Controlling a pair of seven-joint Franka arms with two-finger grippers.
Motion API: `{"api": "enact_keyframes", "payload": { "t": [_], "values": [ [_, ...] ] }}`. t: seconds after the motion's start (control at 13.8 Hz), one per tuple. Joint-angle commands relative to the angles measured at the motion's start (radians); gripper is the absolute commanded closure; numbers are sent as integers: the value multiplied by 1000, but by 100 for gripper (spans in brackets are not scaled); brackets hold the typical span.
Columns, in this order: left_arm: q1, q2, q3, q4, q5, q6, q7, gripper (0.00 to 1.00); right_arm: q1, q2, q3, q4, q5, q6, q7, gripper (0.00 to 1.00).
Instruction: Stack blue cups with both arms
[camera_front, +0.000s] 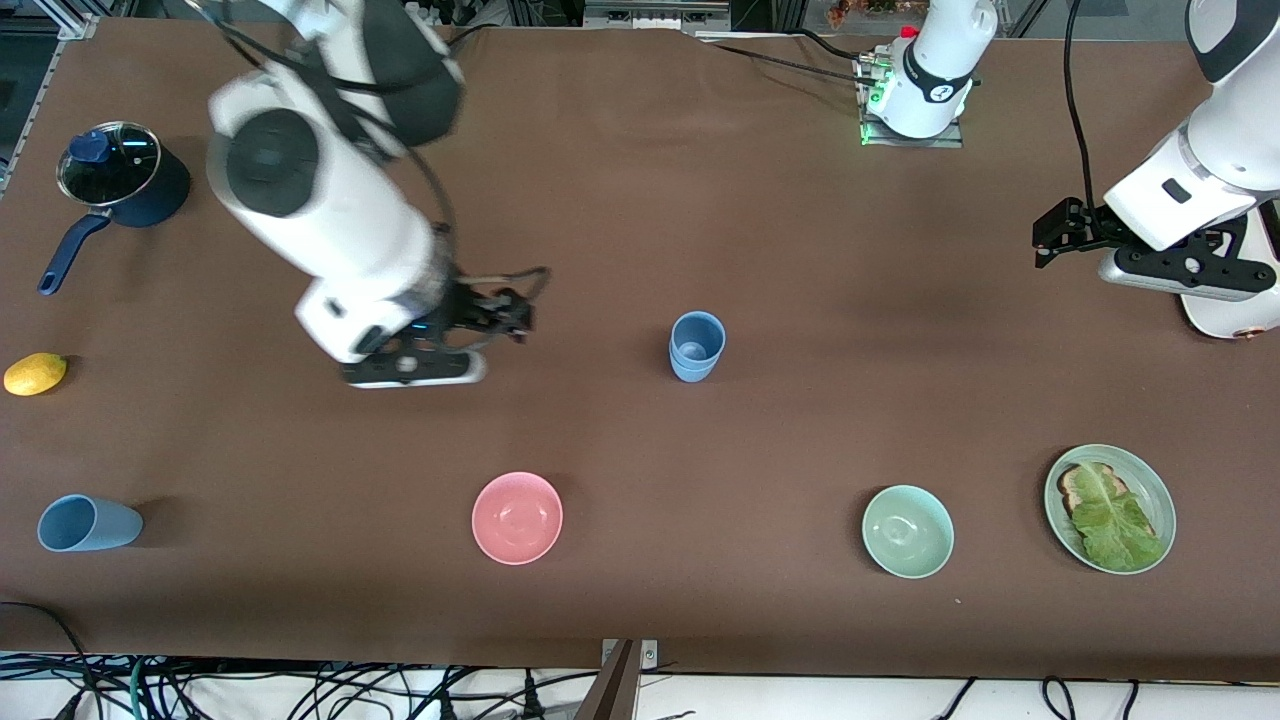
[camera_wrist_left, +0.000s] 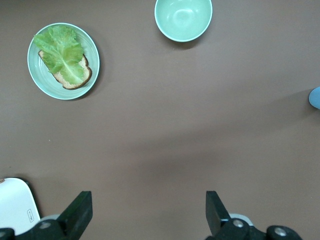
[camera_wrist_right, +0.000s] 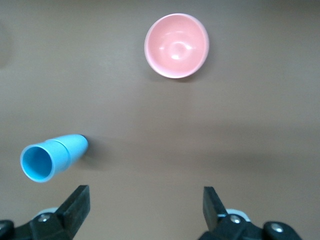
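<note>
Two light-blue cups (camera_front: 696, 346) stand nested upright at the middle of the table; the stack also shows in the right wrist view (camera_wrist_right: 50, 159) and at the edge of the left wrist view (camera_wrist_left: 316, 97). A third blue cup (camera_front: 88, 523) stands upright at the right arm's end, near the front camera. My right gripper (camera_front: 512, 315) is open and empty over bare table, beside the stack toward the right arm's end; its fingers frame bare table (camera_wrist_right: 145, 200). My left gripper (camera_front: 1052, 236) is open and empty, up over the left arm's end (camera_wrist_left: 149, 202).
A pink bowl (camera_front: 517, 517) and a pale green bowl (camera_front: 907, 531) sit nearer the front camera than the stack. A green plate (camera_front: 1152, 478) holds toast and lettuce. A navy long-handled pot (camera_front: 120, 175) and a lemon (camera_front: 35, 373) sit at the right arm's end.
</note>
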Motion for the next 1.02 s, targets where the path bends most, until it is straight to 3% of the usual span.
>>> {"api": "enact_keyframes", "payload": {
  "t": [0.0, 0.22, 0.44, 0.95],
  "values": [
    [-7, 16, 6, 34, -21, -24, -5, 0, -12, -228, -132, -243, 81, -4, -189, 0],
    [-9, 16, 6, 34, -21, -24, -5, 0, -113, -339, -152, -347, 70, -31, -300, 0],
    [-9, 16, 6, 34, -21, -25, -5, 0, -210, -376, -155, -373, 59, -34, -388, 0],
    [-9, 16, 6, 34, -21, -39, -5, 0, -221, -370, -160, -333, 15, -111, -391, 0]
  ]
}}
